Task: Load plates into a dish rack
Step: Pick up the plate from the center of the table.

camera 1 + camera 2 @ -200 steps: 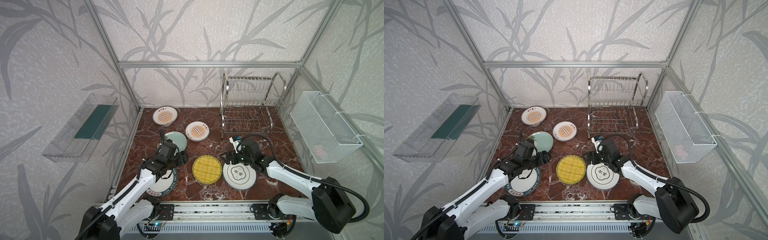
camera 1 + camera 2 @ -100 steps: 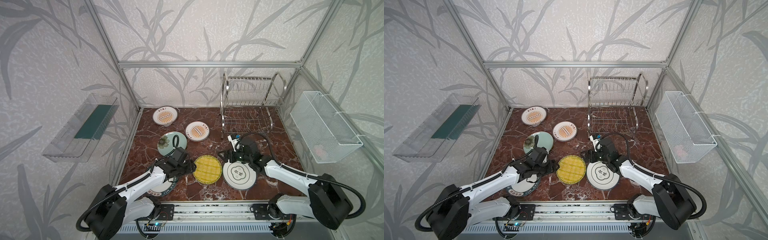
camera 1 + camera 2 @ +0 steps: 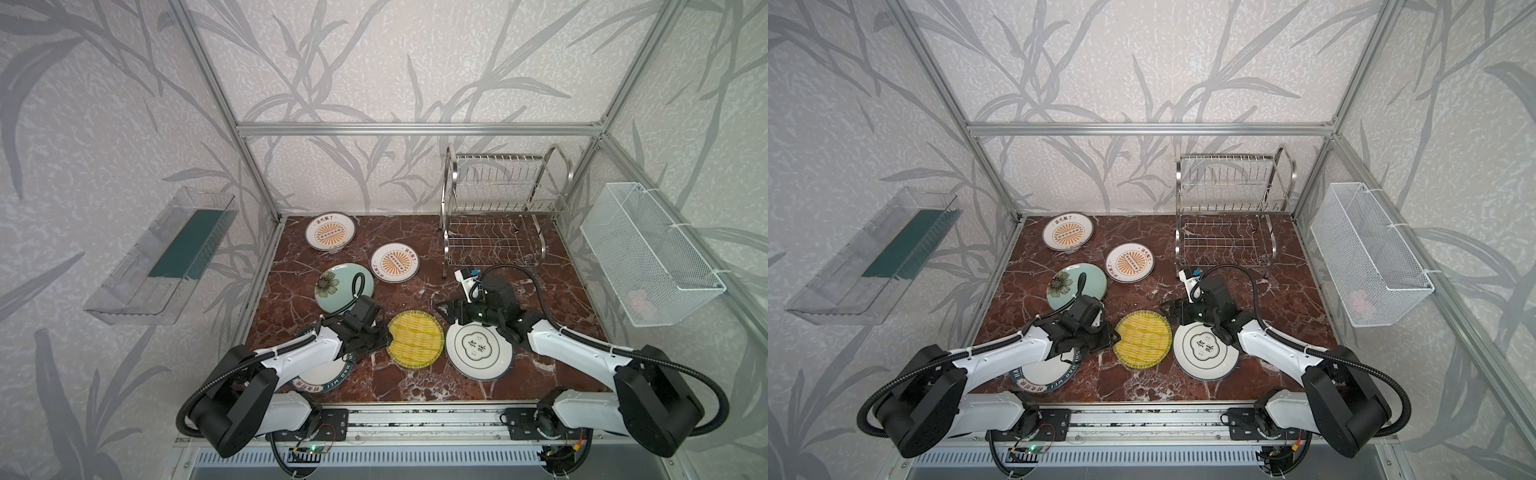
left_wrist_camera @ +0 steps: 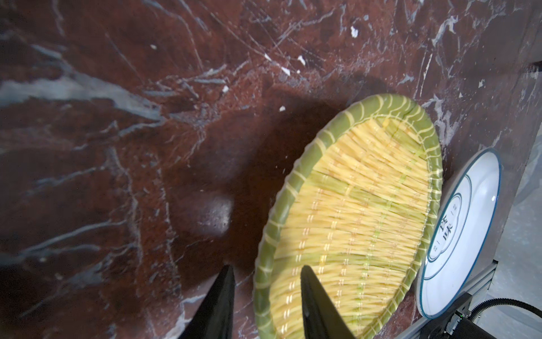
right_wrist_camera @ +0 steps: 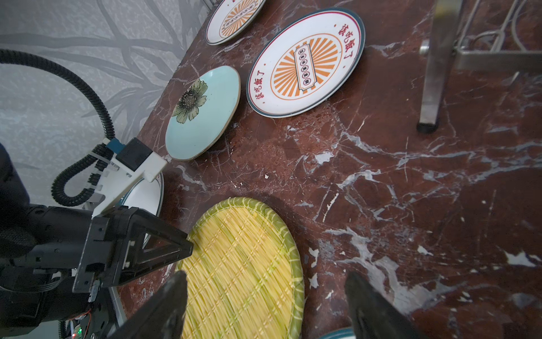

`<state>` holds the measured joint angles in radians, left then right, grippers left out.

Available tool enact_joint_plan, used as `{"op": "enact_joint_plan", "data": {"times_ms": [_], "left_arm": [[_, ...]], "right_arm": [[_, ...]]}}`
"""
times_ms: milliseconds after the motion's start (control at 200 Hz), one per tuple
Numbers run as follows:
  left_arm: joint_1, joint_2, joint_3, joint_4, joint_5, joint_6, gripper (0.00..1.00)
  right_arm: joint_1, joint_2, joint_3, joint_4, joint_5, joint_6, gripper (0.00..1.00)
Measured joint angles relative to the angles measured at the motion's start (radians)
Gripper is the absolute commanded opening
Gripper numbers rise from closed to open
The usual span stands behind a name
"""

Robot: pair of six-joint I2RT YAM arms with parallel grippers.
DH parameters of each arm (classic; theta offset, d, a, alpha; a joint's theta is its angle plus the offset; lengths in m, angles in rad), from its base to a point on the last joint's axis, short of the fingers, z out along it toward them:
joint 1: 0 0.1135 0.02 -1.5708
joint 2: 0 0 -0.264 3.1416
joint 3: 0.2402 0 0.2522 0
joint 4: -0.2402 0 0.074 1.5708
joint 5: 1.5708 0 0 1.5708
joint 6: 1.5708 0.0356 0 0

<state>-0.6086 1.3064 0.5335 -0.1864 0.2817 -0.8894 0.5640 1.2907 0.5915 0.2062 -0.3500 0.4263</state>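
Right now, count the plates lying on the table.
6. Two sunburst plates back left, green plate nearer, yellow plate and white plate in front, teal-rimmed plate partly under the left arm. None seem hidden.

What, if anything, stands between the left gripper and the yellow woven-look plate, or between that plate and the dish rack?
Nothing separates the left gripper from the yellow woven-look plate: its fingers straddle the rim. Toward the dish rack, the open right gripper hovers near the plate's edge; no other plate lies between.
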Motion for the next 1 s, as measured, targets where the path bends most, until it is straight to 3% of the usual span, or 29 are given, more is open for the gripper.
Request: {"op": "enact_joint_plan", "data": {"times_ms": [335, 495, 630, 1000], "left_arm": [[0.0, 0.049, -0.008, 0.048, 0.057, 0.02, 0.26], [0.005, 0.063, -0.032, 0.156, 0.105, -0.009, 0.0], [0.009, 0.079, -0.022, 0.24, 0.134, -0.013, 0.0], [0.067, 0.072, -0.022, 0.235, 0.174, -0.001, 0.0]], "right_arm": [[0.0, 0.001, 0.0, 0.0, 0.001, -0.005, 0.84], [0.0, 0.001, 0.0, 0.0, 0.001, -0.004, 0.84], [0.0, 0.001, 0.0, 0.0, 0.001, -0.005, 0.84], [0.0, -0.002, 0.0, -0.01, 0.019, -0.009, 0.84]]}}
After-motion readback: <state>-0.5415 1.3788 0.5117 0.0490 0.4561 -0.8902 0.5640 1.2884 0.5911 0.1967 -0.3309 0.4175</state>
